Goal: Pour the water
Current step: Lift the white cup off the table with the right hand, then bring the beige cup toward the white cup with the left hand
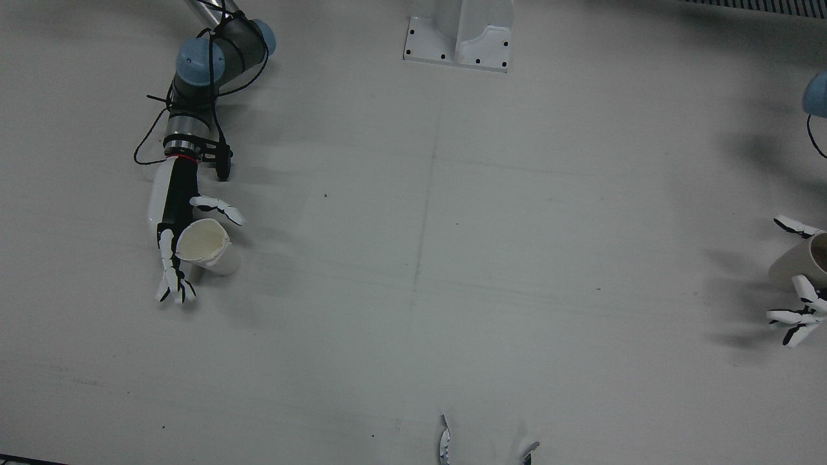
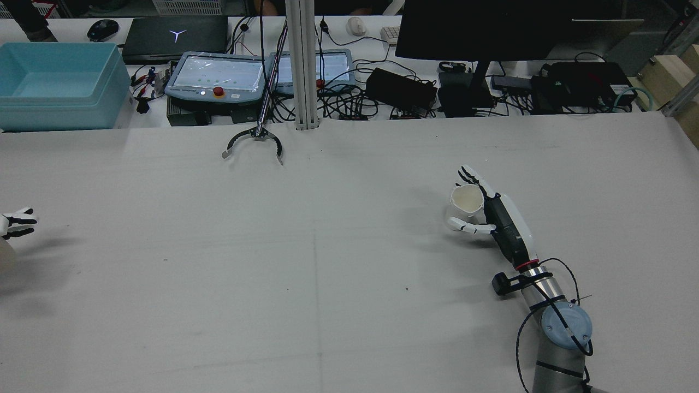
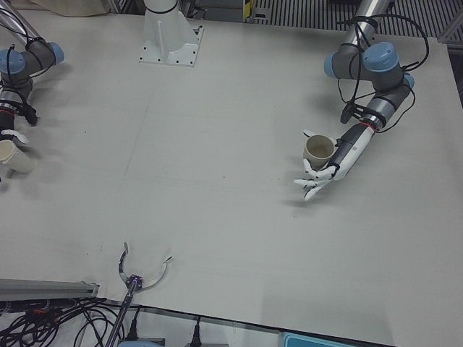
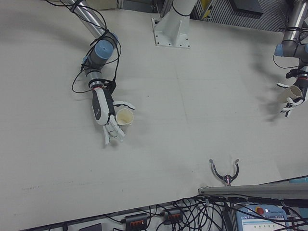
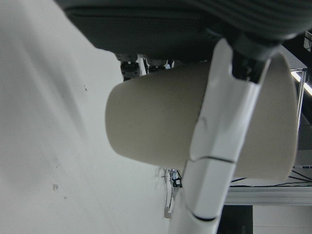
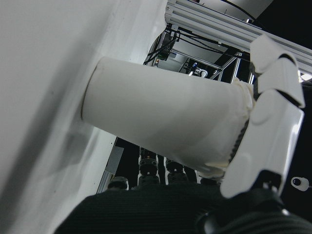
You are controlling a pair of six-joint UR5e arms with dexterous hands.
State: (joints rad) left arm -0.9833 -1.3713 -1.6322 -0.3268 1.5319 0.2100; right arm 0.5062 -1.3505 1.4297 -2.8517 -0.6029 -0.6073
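My left hand [image 1: 798, 310] and the beige paper cup [image 1: 804, 261] beside its fingers run off the front view's right edge. Whether either cup holds water, I cannot tell.

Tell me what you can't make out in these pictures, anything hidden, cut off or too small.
- Water: the white cup by the right hand looks pale inside in the front view; too small to tell if it holds any.
- Beige cup and left hand: cut off by the frame edge in the front and rear views.
- Grip: in both hand views the cup hides most fingers, so those fingers' contact is unclear.
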